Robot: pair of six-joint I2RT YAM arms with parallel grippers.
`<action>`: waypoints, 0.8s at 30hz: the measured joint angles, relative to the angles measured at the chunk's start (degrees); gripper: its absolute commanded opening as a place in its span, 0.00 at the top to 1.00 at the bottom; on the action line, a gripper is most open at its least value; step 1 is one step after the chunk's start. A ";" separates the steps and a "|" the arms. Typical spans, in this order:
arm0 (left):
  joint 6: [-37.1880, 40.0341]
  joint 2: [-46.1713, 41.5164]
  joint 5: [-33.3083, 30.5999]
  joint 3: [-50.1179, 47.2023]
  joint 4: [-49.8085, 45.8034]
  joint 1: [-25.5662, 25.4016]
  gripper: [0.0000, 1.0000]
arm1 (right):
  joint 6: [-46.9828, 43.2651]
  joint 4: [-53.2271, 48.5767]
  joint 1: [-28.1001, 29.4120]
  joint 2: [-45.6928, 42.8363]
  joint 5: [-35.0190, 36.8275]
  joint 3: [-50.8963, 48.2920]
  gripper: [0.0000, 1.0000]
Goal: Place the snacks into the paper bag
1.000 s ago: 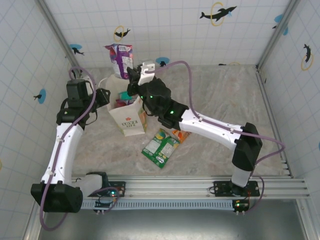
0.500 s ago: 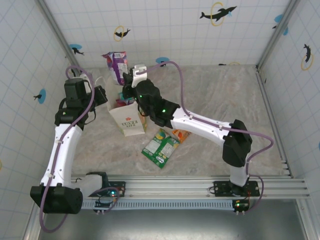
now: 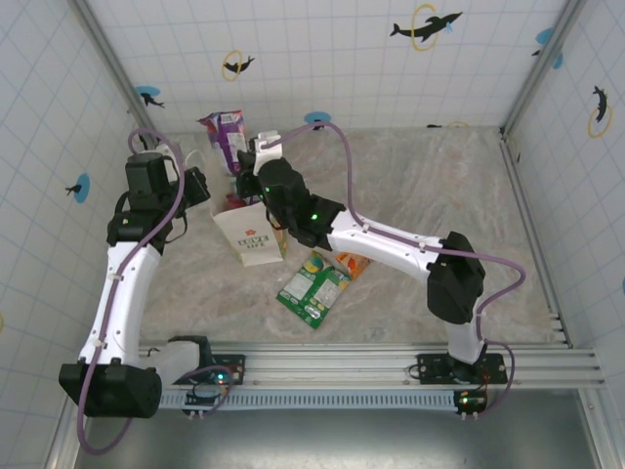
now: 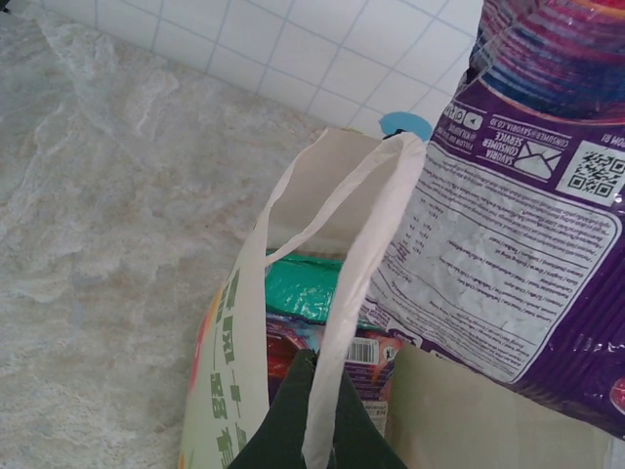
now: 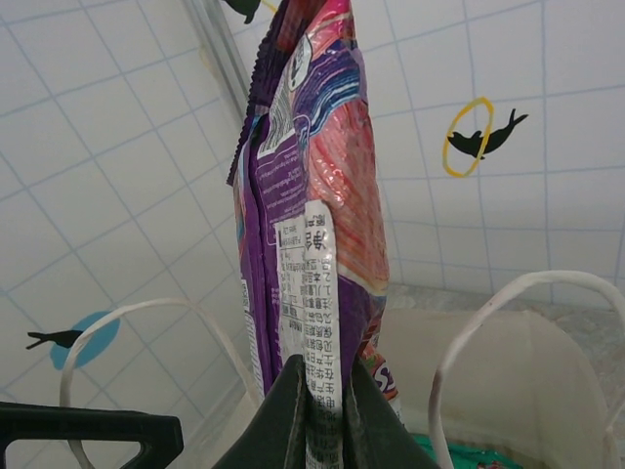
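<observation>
The cream paper bag [image 3: 250, 233] stands upright at the left of the table, its green lettering [image 4: 228, 360] facing the left wrist camera. My left gripper [image 4: 314, 405] is shut on one white string handle [image 4: 366, 264], holding the mouth open. My right gripper [image 5: 314, 396] is shut on a purple snack packet [image 5: 305, 186], which hangs upright over the bag's mouth [image 3: 227, 135]. Teal [image 4: 305, 289] and red packets lie inside the bag. A green packet [image 3: 312, 289] and an orange packet [image 3: 352, 263] lie on the table right of the bag.
The tiled back wall [image 3: 322, 59] rises close behind the bag. The second string handle [image 5: 508, 303] arcs to the right of the held packet. Open marble table [image 3: 439, 186] stretches to the right.
My right gripper has carried the purple packet down and slightly left, closer to the bag's open mouth. The left gripper has closed on the handle.
</observation>
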 measured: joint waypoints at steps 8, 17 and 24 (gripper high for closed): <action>-0.02 0.02 0.02 0.00 0.00 0.00 0.96 | -0.22 0.02 0.00 -0.15 -0.55 1.88 0.61; -0.15 0.04 0.26 0.00 0.09 0.00 0.78 | -1.22 0.48 0.00 -5.88 -0.44 -4.00 0.60; -0.50 -0.63 0.24 -1.05 0.13 0.00 0.67 | -1.38 0.00 -0.24 -17.62 0.11 -17.31 0.58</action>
